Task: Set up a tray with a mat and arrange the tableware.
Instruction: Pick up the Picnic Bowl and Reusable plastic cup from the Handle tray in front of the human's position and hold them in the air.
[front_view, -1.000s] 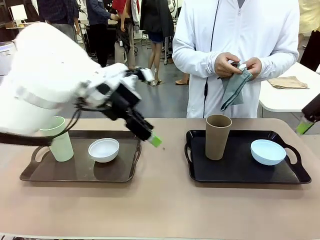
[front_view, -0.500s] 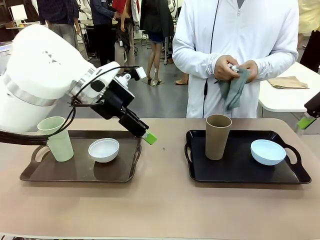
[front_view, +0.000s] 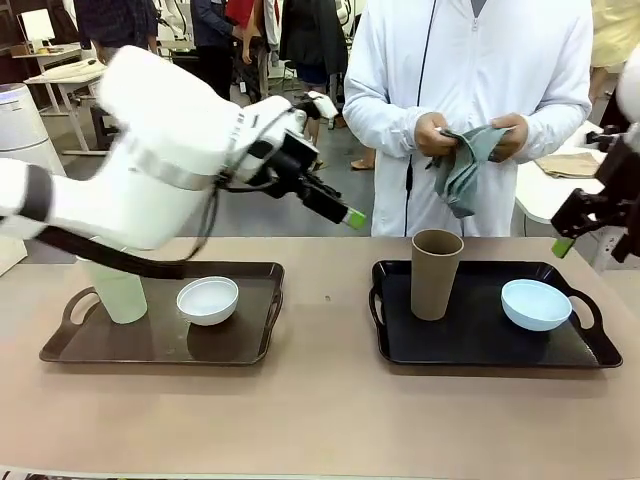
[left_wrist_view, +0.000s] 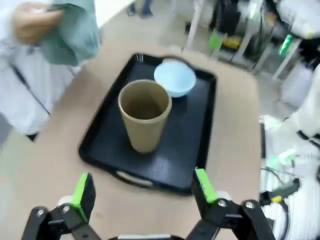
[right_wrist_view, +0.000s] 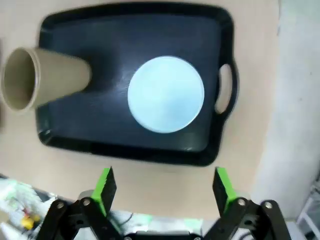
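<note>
The left hand (left_wrist_view: 144, 189) and right hand (right_wrist_view: 164, 187) are held released and empty, raised above the bench (front_view: 320, 420).

Beige table (front_view: 320, 420); white side table (front_view: 535, 195)

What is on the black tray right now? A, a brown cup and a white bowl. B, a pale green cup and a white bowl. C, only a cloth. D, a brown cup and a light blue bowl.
D: the brown cup and the light blue bowl stand on the black tray, while the pale green cup and white bowl are on the brown tray.
</note>
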